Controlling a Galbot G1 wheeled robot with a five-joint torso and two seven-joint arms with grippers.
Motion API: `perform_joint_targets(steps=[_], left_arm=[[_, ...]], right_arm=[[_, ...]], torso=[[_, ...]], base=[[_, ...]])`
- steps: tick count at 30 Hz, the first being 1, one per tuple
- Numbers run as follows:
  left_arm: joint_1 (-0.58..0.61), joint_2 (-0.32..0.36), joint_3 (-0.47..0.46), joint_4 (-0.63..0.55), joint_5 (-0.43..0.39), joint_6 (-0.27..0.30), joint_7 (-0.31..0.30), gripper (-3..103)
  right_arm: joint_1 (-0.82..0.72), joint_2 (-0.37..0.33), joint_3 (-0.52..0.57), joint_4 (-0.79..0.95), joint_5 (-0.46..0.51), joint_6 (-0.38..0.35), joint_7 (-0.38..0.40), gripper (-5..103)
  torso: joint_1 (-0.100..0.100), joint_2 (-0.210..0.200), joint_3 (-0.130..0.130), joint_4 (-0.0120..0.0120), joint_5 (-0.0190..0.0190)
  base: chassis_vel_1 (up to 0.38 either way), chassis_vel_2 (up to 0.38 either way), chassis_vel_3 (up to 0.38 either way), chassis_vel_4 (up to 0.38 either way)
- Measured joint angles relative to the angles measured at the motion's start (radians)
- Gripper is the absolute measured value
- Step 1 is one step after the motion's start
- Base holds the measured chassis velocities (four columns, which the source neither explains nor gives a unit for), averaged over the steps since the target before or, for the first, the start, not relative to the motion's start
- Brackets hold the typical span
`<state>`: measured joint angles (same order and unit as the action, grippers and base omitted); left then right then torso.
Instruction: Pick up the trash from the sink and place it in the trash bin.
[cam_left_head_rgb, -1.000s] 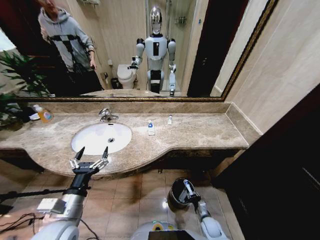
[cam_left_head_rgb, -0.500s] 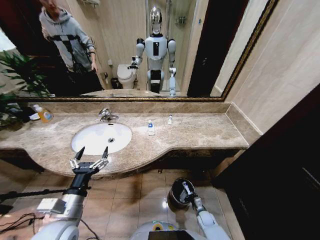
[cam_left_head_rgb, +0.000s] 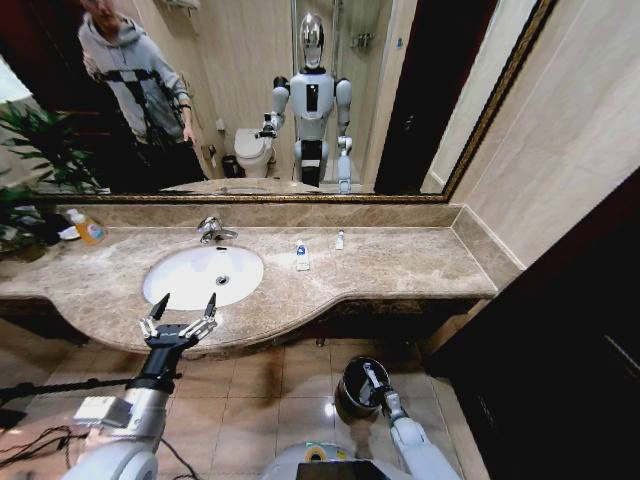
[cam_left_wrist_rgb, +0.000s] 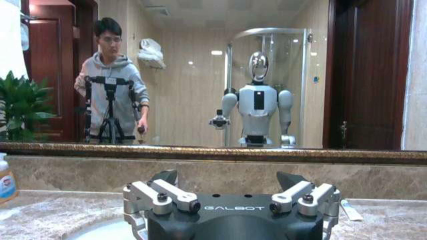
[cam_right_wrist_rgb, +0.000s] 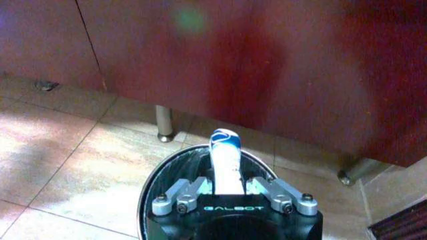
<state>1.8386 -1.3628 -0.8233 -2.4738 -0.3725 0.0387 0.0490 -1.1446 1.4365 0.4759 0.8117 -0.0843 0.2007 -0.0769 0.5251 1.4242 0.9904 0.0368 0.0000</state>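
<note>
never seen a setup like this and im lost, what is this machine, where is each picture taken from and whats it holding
It is a wheeled robot with two arms, facing a bathroom mirror that reflects it. The wide picture comes from a camera on its head, looking down at a marble countertop with a white sink. The other two come from cameras on its wrists.

The left gripper hovers open at the counter's front edge, by the sink, holding nothing. The right gripper is down near the floor, shut on a small white tube with a blue end, above the round dark trash bin.

On the counter lie a small blue-labelled bottle, a tiny white tube and an orange bottle.
</note>
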Motion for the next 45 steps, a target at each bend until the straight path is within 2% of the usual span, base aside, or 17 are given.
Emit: perform_joint_targets(steps=[9,11,14,15,17,18,20,23,24,26,28,29,31,32,33,36,45], left_arm=[[0.0,0.0,0.0,0.0,0.0,0.0,0.0,100],[0.0,0.0,0.0,0.0,0.0,0.0,0.0,100],[0.0,0.0,0.0,0.0,0.0,0.0,0.0,100],[0.0,0.0,0.0,0.0,0.0,0.0,0.0,100],[0.0,0.0,0.0,0.0,0.0,0.0,0.0,100],[0.0,0.0,0.0,0.0,0.0,0.0,0.0,100],[0.0,0.0,0.0,0.0,0.0,0.0,0.0,100],[0.0,0.0,0.0,0.0,0.0,0.0,0.0,100],[0.0,0.0,0.0,0.0,0.0,0.0,0.0,100],[0.0,0.0,0.0,0.0,0.0,0.0,0.0,100],[0.0,0.0,0.0,0.0,0.0,0.0,0.0,100],[0.0,0.0,0.0,0.0,0.0,0.0,0.0,100],[0.0,0.0,0.0,0.0,0.0,0.0,0.0,100],[0.0,0.0,0.0,0.0,0.0,0.0,0.0,100],[0.0,0.0,0.0,0.0,0.0,0.0,0.0,100],[0.0,0.0,0.0,0.0,0.0,0.0,0.0,100],[0.0,0.0,0.0,0.0,0.0,0.0,0.0,100]], right_arm=[[0.009,0.001,0.001,-0.009,-0.001,0.001,0.002,19],[0.011,0.001,0.001,-0.01,-0.002,0.001,0.003,23],[0.013,0.001,0.002,-0.012,-0.002,0.004,0.004,40],[0.013,0.001,0.002,-0.012,-0.002,0.004,0.004,40],[0.012,0.001,0.003,-0.011,-0.002,0.004,0.005,50],[0.012,0.001,0.003,-0.011,-0.002,0.004,0.005,50],[0.002,0.0,0.005,0.002,-0.001,0.004,0.008,61],[-0.015,-0.005,0.009,0.03,0.001,0.004,0.011,68],[-0.036,-0.011,0.013,0.066,0.007,0.004,0.015,79],[-0.059,-0.018,0.016,0.106,0.02,0.004,0.017,79],[-0.106,-0.031,0.019,0.185,0.051,-0.001,0.021,89],[-0.106,-0.031,0.019,0.185,0.051,-0.001,0.021,89],[-0.195,-0.054,0.035,0.371,0.117,-0.024,0.03,98],[-0.244,-0.063,0.048,0.476,0.153,-0.051,0.033,99],[-0.244,-0.063,0.048,0.476,0.153,-0.051,0.033,99],[-0.347,-0.076,0.079,0.709,0.203,-0.102,0.046,100],[-0.56,-0.064,0.124,1.119,0.22,-0.187,0.097,100]], torso=[[0.0,0.0,0.0,0.0,0.0],[0.0,0.0,0.0,0.0,0.0],[0.0,0.0,0.0,0.0,0.0],[0.0,0.0,0.0,0.0,0.0],[0.0,0.0,0.0,0.0,0.0],[0.0,0.0,0.0,0.0,0.0],[0.0,0.0,0.0,0.0,0.0001],[0.0,0.0,0.0,0.0001,0.0002],[0.0,0.0,0.0,0.0001,0.0001],[0.0,0.0,0.0,0.0001,0.0001],[0.0,0.0,0.0,0.0,0.0002],[0.0,0.0,0.0,0.0,0.0002],[0.0,0.0,0.0,-0.0001,0.0],[0.0,0.0,0.0,0.0,0.0001],[0.0,0.0,0.0,0.0,0.0001],[0.0,0.0,0.0,0.0,-0.0003],[0.0,0.0,0.0,-0.0001,-0.0002]], base=[[0.0,0.0,0.0,0.0],[0.0,0.0,0.0,0.0],[0.0,0.0,0.0,0.0],[0.0,0.0,0.0,0.0],[0.0,0.0,0.0,0.0],[0.0,0.0,0.0,0.0],[0.0,0.0,0.0,0.0],[0.0,0.0,0.0,0.0],[0.0,0.0,0.0,0.0],[0.0,0.0,0.0,0.0],[0.0,0.0,0.0,0.0],[0.0,0.0,0.0,0.0],[0.0,0.0,0.0,0.0],[0.0,0.0,0.0,0.0],[0.0,0.0,0.0,0.0],[0.0,0.0,0.0,0.0],[0.0,0.0,0.0,0.0]])
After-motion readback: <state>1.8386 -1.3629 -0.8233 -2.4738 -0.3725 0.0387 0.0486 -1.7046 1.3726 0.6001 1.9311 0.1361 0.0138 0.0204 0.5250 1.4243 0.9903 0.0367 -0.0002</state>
